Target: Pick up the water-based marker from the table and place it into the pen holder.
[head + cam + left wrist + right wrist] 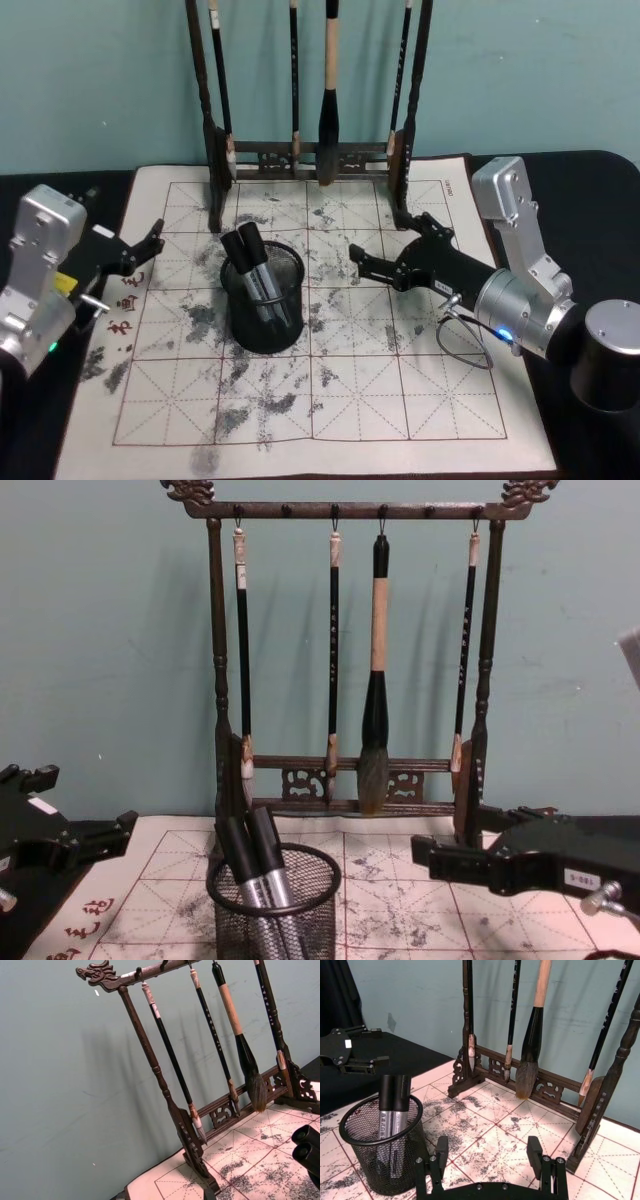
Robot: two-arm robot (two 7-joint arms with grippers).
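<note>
The black wire-mesh pen holder (262,328) stands on the felt mat left of centre. Two water-based markers (252,266) with black caps and grey barrels lean inside it, also seen in the chest view (256,859) and the right wrist view (393,1108). To the holder's right, my right gripper (386,242) hovers low over the mat, open and holding nothing. Its fingers (535,1153) are spread beside the pen holder (379,1159). My left gripper (141,252) is open over the mat's left edge, apart from the holder. The marker caps (306,1142) show in the left wrist view.
A tall dark wooden brush rack (310,160) with several hanging brushes stands at the back of the mat, just behind the holder. The off-white mat (400,400) with red grid lines and ink smudges lies on the dark table (590,170). A cable loops by my right wrist.
</note>
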